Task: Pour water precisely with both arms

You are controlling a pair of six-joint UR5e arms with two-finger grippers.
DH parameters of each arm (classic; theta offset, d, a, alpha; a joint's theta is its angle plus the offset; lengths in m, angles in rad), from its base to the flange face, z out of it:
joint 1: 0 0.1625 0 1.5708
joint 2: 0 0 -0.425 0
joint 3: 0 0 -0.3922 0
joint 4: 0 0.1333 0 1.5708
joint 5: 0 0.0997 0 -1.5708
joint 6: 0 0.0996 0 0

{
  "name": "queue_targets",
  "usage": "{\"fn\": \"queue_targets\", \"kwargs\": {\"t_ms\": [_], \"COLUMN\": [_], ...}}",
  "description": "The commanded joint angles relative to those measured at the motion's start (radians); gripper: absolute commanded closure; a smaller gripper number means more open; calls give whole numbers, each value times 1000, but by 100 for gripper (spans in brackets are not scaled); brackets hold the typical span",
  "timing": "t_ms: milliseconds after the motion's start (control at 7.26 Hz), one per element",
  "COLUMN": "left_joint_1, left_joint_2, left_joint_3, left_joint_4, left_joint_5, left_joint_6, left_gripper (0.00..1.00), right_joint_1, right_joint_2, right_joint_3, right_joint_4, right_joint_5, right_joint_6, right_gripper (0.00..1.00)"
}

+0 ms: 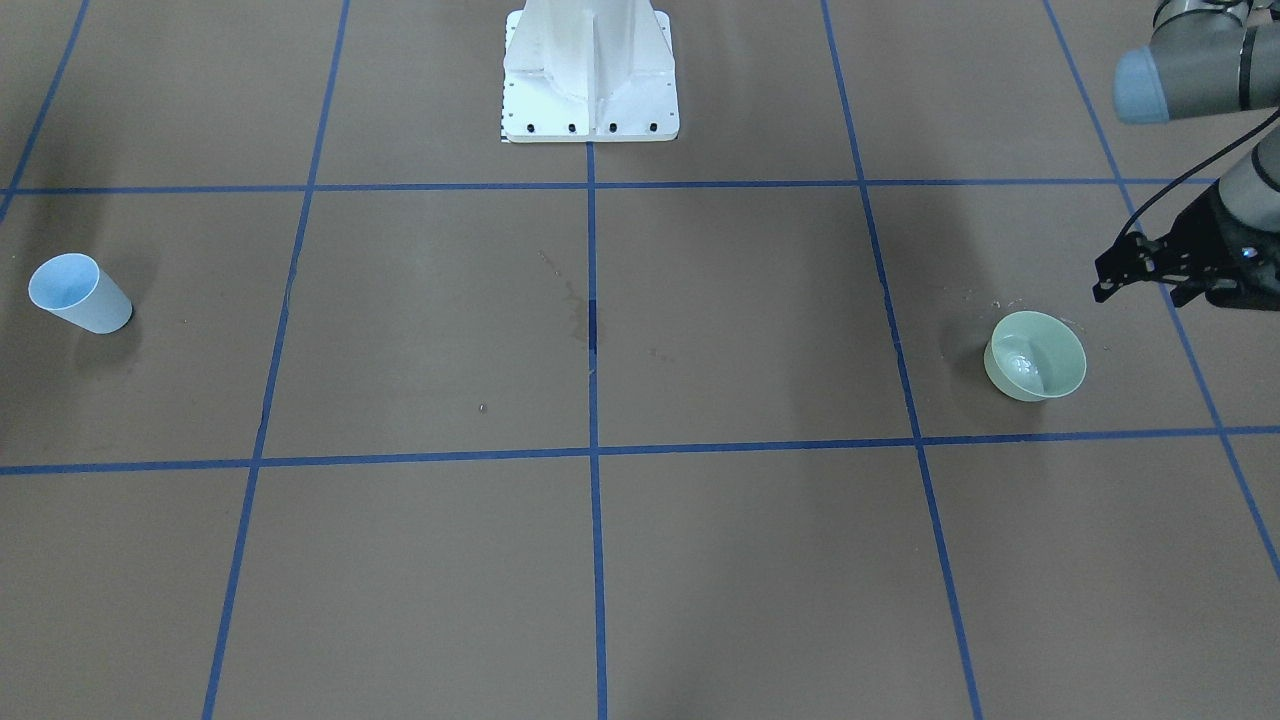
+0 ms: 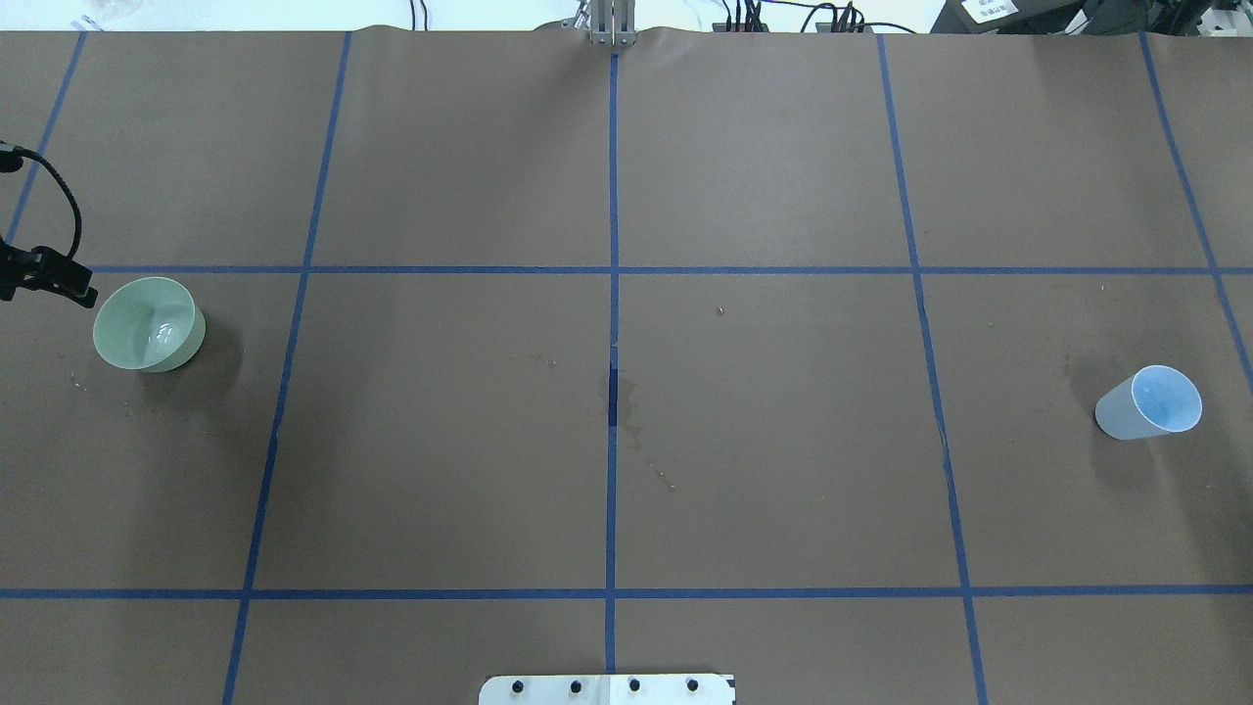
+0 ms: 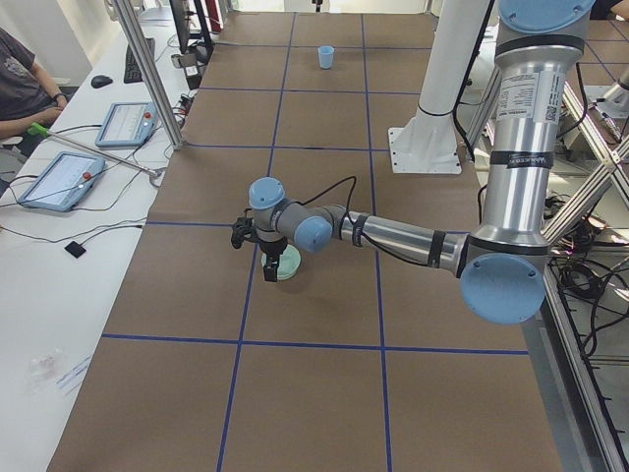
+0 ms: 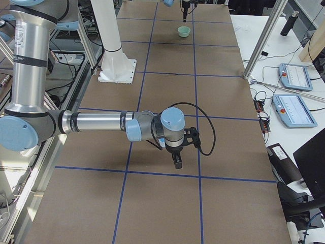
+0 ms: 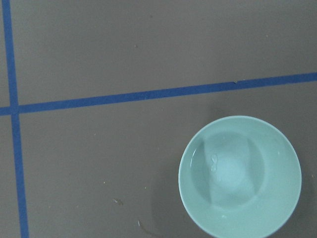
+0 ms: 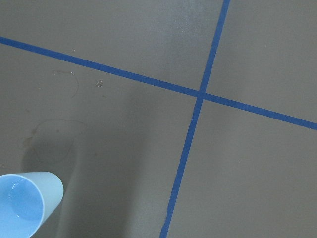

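Observation:
A pale green bowl (image 1: 1035, 355) (image 2: 149, 323) stands on the brown table on my left side. A shallow pool of clear water (image 5: 223, 173) with small glints lies in it. My left gripper (image 3: 269, 267) hangs just above and beside the bowl; its black body (image 1: 1200, 275) shows, and the jaws are open. A light blue cup (image 1: 78, 292) (image 2: 1150, 401) (image 6: 22, 206) stands upright on my right side. My right gripper (image 4: 176, 158) points down near it; its jaws are open. Nothing is held in view.
The white pedestal base (image 1: 590, 80) stands at the middle of the robot's edge. Damp stains (image 2: 622, 406) mark the table's centre and droplets lie by the bowl. A seated person (image 3: 25, 79) and tablets (image 3: 59, 180) are at the side bench, behind metal posts (image 3: 147, 69).

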Motion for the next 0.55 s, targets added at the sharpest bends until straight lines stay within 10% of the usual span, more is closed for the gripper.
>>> {"fn": "queue_targets", "kwargs": {"t_ms": [0, 413], "left_joint_1": [4, 26], "left_joint_2": [-39, -82], "left_joint_3": [79, 139], "left_joint_4": [-7, -7], "left_joint_5": [-2, -2], "left_joint_6": [-6, -6], "left_gripper": [1, 5], "right_joint_1": [-2, -25], "right_joint_2": [0, 0], "right_joint_3": [-1, 5], "right_joint_4": [5, 19], "right_joint_5": [4, 16], "right_joint_6": [-1, 4], "right_gripper": [0, 0]}}
